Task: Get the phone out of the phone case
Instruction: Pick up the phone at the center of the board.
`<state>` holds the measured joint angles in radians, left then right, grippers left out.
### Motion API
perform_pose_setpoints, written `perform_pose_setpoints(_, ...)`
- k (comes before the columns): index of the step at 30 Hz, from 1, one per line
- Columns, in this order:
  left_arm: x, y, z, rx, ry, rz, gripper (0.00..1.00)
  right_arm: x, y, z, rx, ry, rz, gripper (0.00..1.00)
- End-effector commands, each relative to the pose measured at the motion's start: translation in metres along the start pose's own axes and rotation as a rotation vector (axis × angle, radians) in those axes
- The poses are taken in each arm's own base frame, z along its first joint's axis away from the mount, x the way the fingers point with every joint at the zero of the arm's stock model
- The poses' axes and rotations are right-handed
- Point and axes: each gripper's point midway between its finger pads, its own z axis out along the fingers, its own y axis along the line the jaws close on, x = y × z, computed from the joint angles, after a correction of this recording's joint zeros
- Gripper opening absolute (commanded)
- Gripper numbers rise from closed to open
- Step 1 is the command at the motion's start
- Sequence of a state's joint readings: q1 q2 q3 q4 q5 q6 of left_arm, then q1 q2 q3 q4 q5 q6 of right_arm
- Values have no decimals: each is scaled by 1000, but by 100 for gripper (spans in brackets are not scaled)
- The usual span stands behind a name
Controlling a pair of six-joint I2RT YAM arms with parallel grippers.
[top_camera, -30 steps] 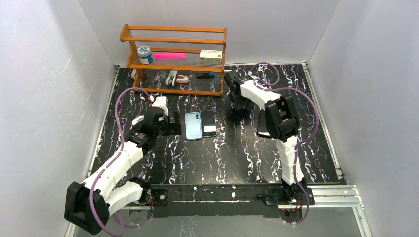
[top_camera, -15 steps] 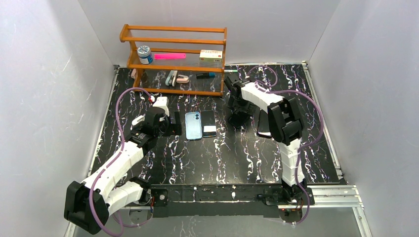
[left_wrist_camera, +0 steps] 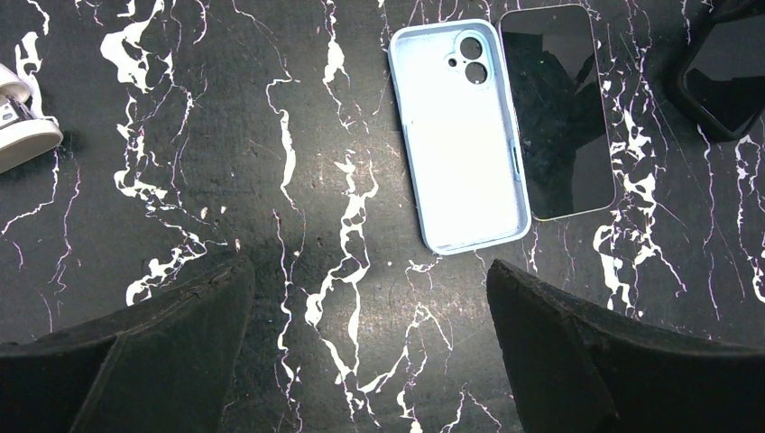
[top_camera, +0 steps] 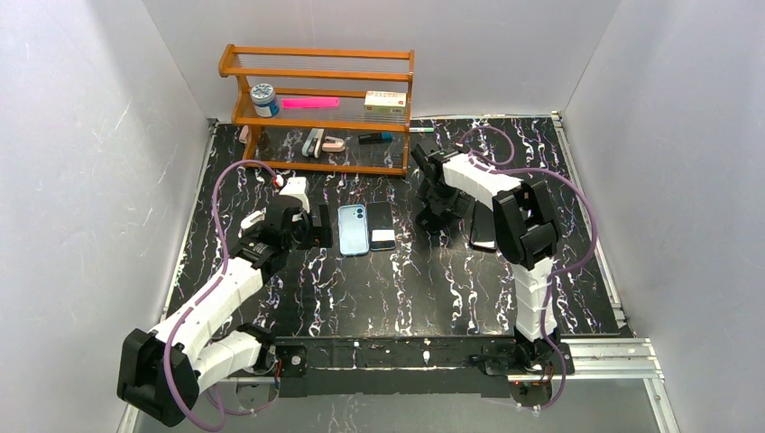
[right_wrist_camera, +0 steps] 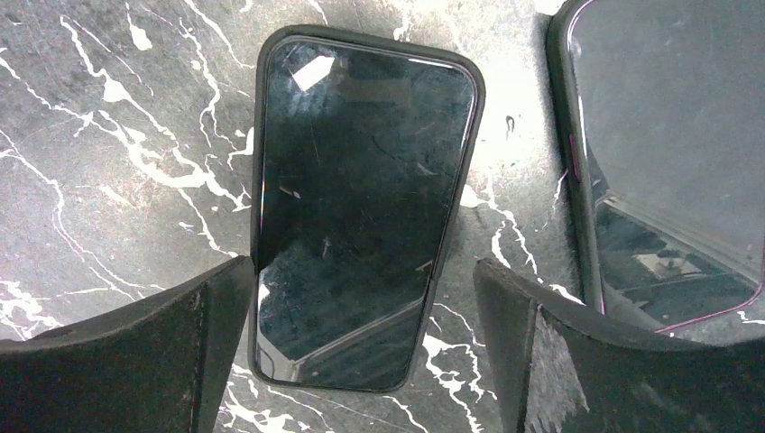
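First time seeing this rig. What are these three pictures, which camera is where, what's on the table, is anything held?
Two small robot arms, left arm and right arm, are bolted to the near edge of a marbled table. The wide picture is from a fixed camera overhead; a wooden shelf stands at the back. The other two pictures come from a camera on each wrist, looking down at the table. Left wrist: the left fingers show at the bottom edge; beyond them lies a light-blue case, apparently empty, beside a black phone. Right wrist: the right fingers hang over a phone in a dark case, with a second phone alongside. Both pairs are open; nothing is held.
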<state>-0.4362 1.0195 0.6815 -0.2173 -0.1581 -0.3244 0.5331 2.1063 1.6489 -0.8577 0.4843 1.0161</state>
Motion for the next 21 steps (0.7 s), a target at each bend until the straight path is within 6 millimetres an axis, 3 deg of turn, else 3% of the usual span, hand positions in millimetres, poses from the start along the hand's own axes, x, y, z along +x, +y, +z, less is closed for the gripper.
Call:
perform_pose_setpoints(1, 0, 3, 0, -17, -8, 12, 98, 14, -5, -3, -9, 39, 31, 99)
perform_pose_setpoints(8, 0, 2, -1, -15, -12, 13, 98, 38, -10, 13, 16, 111, 28, 99)
perform_pose_setpoints(11, 0, 2, -1, -14, -10, 12, 98, 43, -7, 17, -4, 131, -2, 94)
perform_pose_setpoints(14, 1, 1, 0, -9, -5, 14, 98, 51, -6, 24, -18, 154, -63, 83)
perform_pose_setpoints(21, 4, -5, -3, 21, 14, -7, 98, 48, -16, 10, -98, 116, -161, 39)
